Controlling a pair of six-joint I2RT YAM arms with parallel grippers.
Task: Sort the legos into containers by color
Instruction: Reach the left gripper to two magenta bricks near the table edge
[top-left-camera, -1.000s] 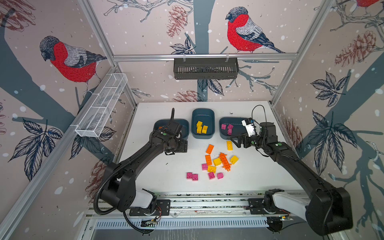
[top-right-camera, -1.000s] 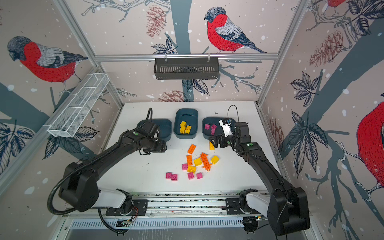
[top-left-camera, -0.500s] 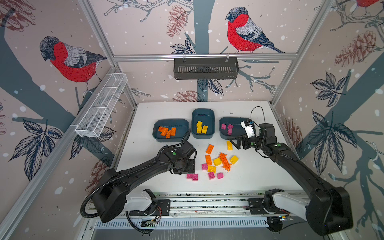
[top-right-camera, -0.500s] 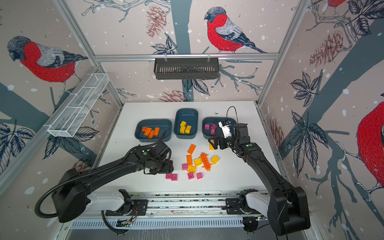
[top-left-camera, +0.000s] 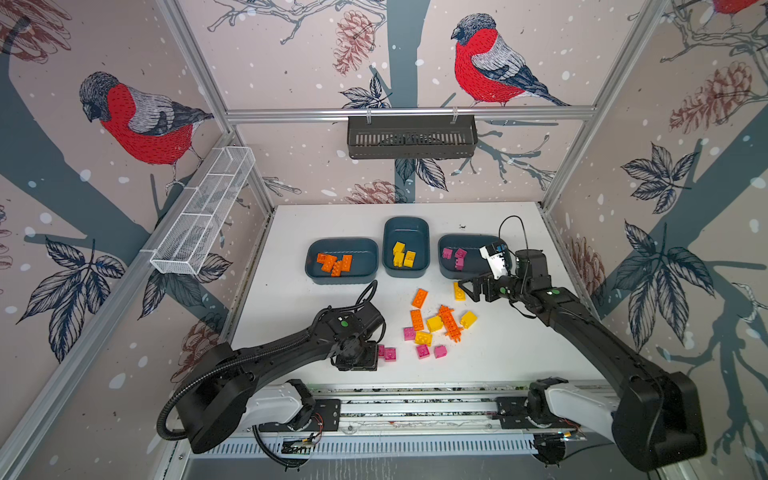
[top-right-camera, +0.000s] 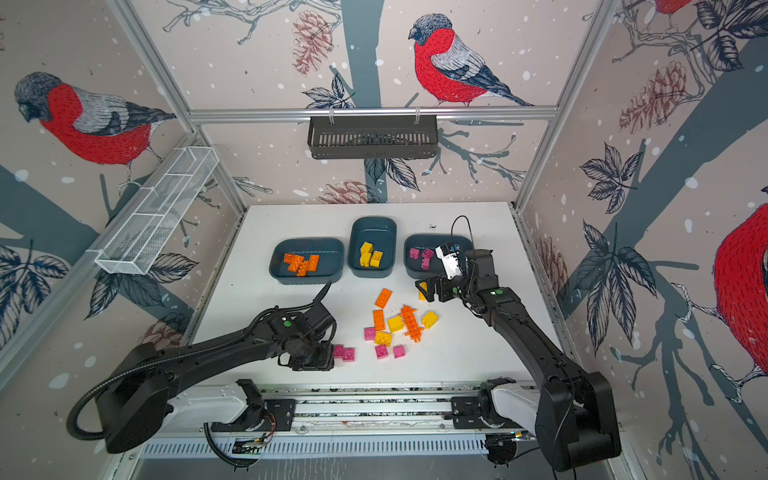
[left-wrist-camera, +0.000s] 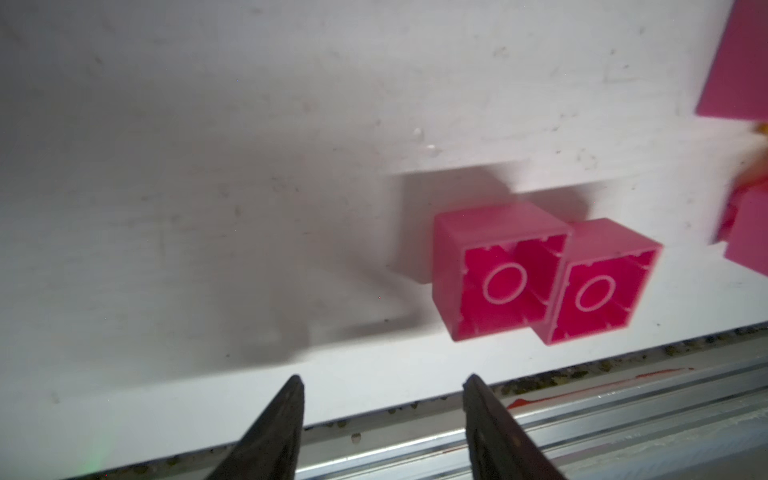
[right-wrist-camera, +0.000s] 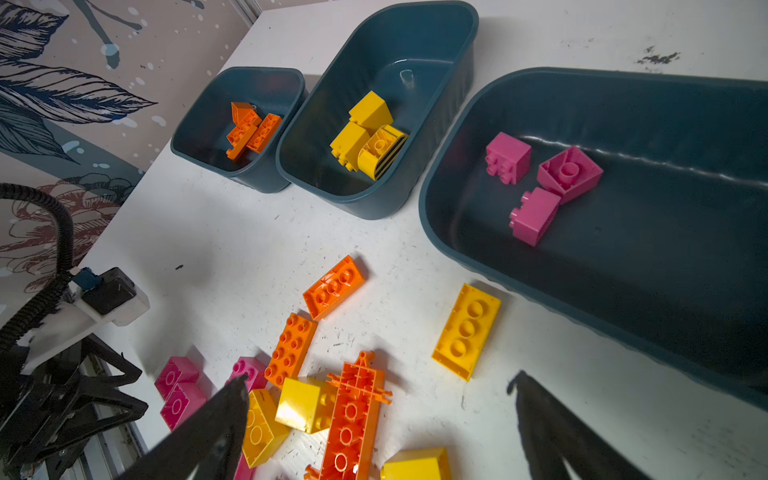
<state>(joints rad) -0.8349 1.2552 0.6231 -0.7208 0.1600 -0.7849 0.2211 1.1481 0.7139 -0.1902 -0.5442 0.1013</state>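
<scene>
Left tool (left-wrist-camera: 384, 384) jaws apart and empty, pink bricks (left-wrist-camera: 500, 286) just beside it on table (left-wrist-camera: 208, 145); right tool (right-wrist-camera: 380, 380) wide apart above loose yellow brick (right-wrist-camera: 467, 330).

Matte black arms (top-left-camera: 582, 328) (green dots (top-left-camera: 343, 322), ribbed cables (top-left-camera: 183, 399)) on white bases (top-left-camera: 274, 405).

So the pink bricks (left-wrist-camera: 498, 274) by my left gripper (left-wrist-camera: 383, 379) are shiny moulded plastic, smooth-sided, ribbed inside the hollow undersides. The table (left-wrist-camera: 208, 145) is matt white and pretty scuffed, specks and scratches all over. The tubs (right-wrist-camera: 386, 195) are smooth dark teal plastic with a soft sheen. The rail (left-wrist-camera: 623, 407) looks like brushed metal, grimy along the seam. My fingers (left-wrist-camera: 274, 432) are matt black. The mesh tray (top-left-camera: 203, 216) is white wire.
</scene>
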